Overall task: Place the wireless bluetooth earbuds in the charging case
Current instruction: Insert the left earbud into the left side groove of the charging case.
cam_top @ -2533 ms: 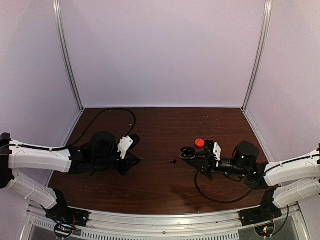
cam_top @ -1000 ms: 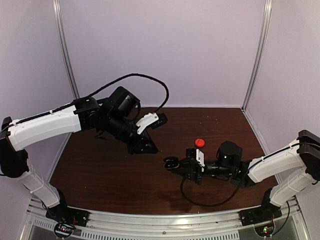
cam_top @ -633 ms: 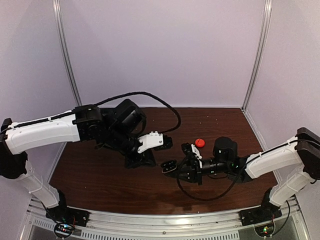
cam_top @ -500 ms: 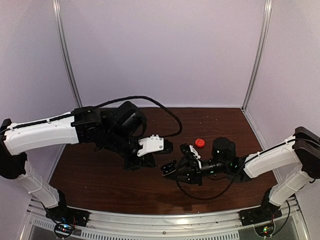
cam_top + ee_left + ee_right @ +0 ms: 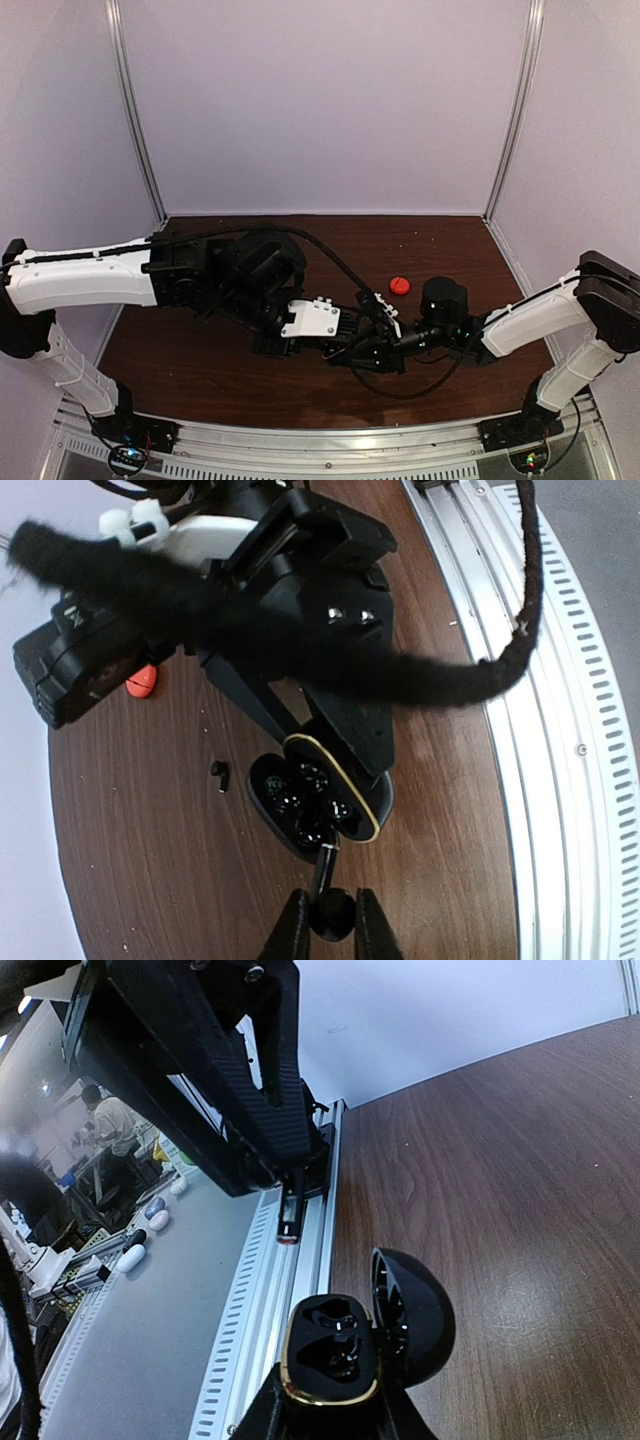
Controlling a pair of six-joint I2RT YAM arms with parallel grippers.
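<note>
Black wireless earbud, held stem-first toward the open charging case and not seated in it; in the left wrist view the stem tip lies at the gold-edged rim of the case, while in the right wrist view the earbud hangs apart from the case, off its opening. Whether stem and rim touch cannot be told. The left gripper is clenched on the earbud body, one finger on each side. The case is black, with two dark wells inside the gold rim; whether either well is filled cannot be told. Its domed lid stands hinged open to one side of the wells. The right gripper clasps the lower body of the case between its fingers and holds it off the table, opening turned toward the left gripper. In the top view both grippers meet near the middle of the table, toward its near edge. A tiny black piece lies on the wood just beside the case. A small red rounded item rests farther back, near the right arm's wrist. A black braided cable crosses the left wrist view in front of the right gripper.
</note>
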